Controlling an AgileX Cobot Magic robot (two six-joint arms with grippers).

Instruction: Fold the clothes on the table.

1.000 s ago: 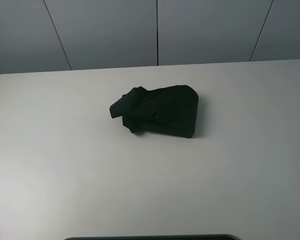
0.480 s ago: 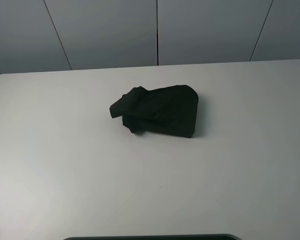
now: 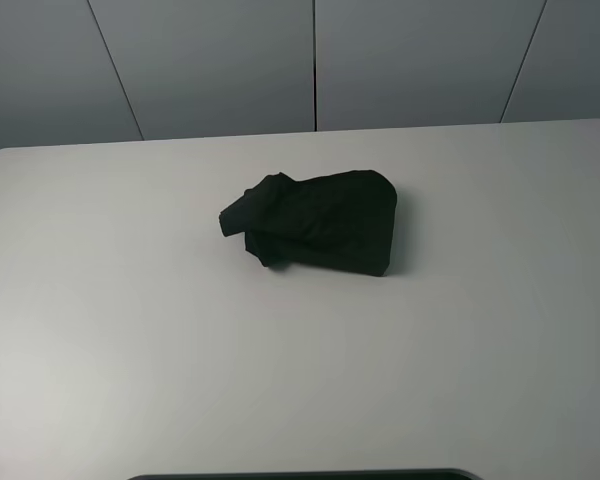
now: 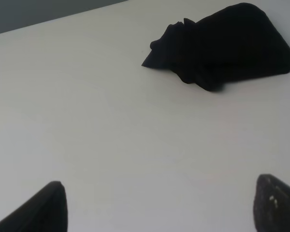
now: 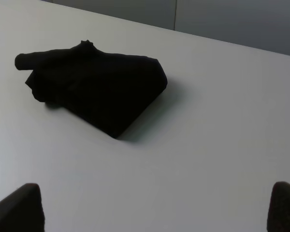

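The black T-shirt [image 3: 315, 222] lies bunched in a compact bundle at the middle of the white table [image 3: 130, 320], with a rolled lump sticking out at its left end. Its print and neck tag are hidden. It also shows in the left wrist view [image 4: 222, 46] and the right wrist view [image 5: 94, 82]. Neither arm shows in the exterior high view. My left gripper [image 4: 164, 208] is open, its fingertips [image 4: 43, 208] wide apart, well short of the shirt. My right gripper [image 5: 154, 208] is open too, its fingertips [image 5: 19, 208] spread, away from the shirt.
Grey wall panels [image 3: 315, 60] stand behind the table's far edge. A dark strip [image 3: 300, 474] runs along the near edge of the exterior high view. Bare white tabletop surrounds the shirt on all sides.
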